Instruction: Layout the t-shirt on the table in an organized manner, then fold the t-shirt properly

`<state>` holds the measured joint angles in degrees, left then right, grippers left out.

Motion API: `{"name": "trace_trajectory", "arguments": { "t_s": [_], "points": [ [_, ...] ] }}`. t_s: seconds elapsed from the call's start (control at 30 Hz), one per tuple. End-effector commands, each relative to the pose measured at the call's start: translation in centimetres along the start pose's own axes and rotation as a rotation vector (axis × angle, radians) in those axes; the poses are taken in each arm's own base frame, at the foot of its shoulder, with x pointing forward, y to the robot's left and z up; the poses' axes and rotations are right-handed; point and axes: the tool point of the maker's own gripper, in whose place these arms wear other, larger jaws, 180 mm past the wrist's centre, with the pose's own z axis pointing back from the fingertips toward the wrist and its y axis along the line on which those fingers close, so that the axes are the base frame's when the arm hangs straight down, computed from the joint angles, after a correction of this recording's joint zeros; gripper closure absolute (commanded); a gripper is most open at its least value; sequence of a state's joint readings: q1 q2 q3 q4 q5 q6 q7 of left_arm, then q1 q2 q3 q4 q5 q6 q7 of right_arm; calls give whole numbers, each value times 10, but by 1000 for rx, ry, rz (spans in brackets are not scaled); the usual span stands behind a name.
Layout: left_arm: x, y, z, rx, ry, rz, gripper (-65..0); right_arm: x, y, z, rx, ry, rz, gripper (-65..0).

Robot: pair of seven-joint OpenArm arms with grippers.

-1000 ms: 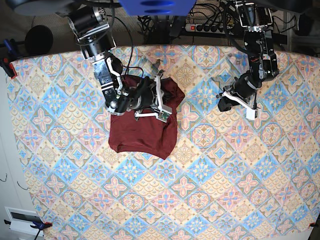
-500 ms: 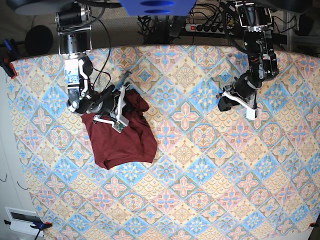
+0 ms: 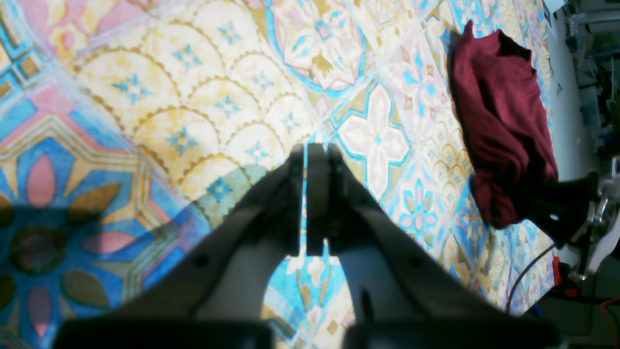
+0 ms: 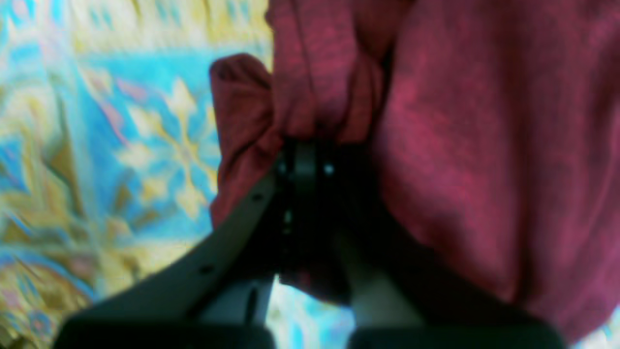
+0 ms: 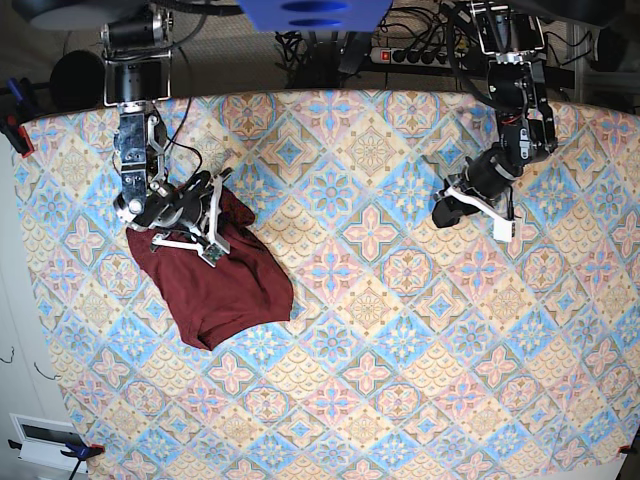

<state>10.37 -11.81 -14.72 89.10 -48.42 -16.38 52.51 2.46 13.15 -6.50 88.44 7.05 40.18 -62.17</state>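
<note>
The dark maroon t-shirt [image 5: 228,288] lies bunched in a rough lump on the left side of the table [image 5: 400,350]. My right gripper [image 5: 218,212] is at the lump's upper edge. Seen from the right wrist, that gripper [image 4: 302,157] is shut on a gathered fold of the t-shirt [image 4: 484,145], which hangs over the fingers. My left gripper [image 5: 446,211] hovers over the patterned cloth at the upper right, far from the garment. Its jaws are shut on nothing in the left wrist view [image 3: 310,194], where the t-shirt [image 3: 503,121] shows far off.
The pastel tile cloth [image 3: 193,97] covers the whole table. Cables and a power strip [image 5: 410,52] lie beyond the far edge. Red clamps hold the cloth at the left edge [image 5: 15,130] and the near left corner [image 5: 75,452].
The right arm has swung left across the table, dragging the t-shirt from centre-left to the far left. The left arm has stayed where it was.
</note>
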Motion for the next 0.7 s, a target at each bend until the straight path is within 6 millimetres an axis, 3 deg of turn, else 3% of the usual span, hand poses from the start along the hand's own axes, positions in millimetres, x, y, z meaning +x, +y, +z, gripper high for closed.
{"name": "trace_trajectory", "arguments": {
  "t_s": [0.0,0.07,0.13,0.27,0.4,0.5,0.67],
  "points": [
    [12,-11,0,-34,-40,-10,0,-5,-4,6,-31,38,33,-4],
    [12,-13,-2,-39,-42,-7,0,-3,7,10,-27,50,77,-4],
    [8,-26,-10,-70,-24,-26,0,12,11,20,-46,24,125,-4],
    [6,-70,-33,-169,-15,-36,0,38,10,44,-103,-43,185,-4],
    [12,-114,-59,-250,-31,-28,0,40,10,58,-132,-72,186,-3],
    [5,-138,-87,-272,7,-26,0,33,-12,70,-191,-79,126,-3],
    [-6,-176,-133,-299,57,6,0,4,-54,91,-281,-77,-32,-3]
  ]
}}
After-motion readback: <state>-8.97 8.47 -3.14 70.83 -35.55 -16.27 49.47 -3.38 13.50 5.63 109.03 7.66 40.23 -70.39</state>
